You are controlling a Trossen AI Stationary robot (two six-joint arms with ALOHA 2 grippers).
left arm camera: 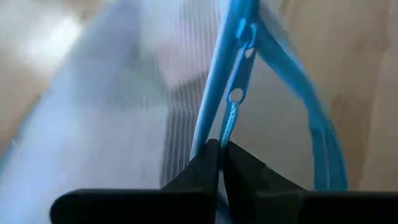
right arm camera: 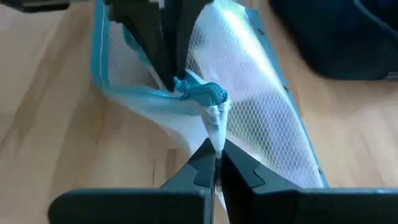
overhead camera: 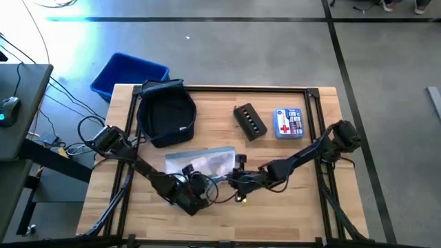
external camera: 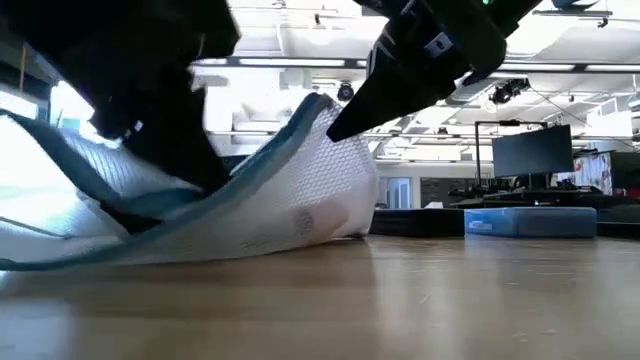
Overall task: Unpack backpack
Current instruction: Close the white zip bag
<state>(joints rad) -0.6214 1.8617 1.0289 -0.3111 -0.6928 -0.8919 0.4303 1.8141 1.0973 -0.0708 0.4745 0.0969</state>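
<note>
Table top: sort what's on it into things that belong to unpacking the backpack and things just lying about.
Part of the job:
- backpack, open, at the table's back left
- clear mesh pouch, blue-edged
- left pincer, shut on the pouch's zipper pull
- right pincer, shut on the pouch's edge at a corner

Lying about:
- black box
- first-aid kit
- blue bin, beyond the table's edge

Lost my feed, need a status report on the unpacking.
Left gripper and right gripper both shut on clear pouch. Backpack open behind it, untouched. Nothing blocking.
</note>
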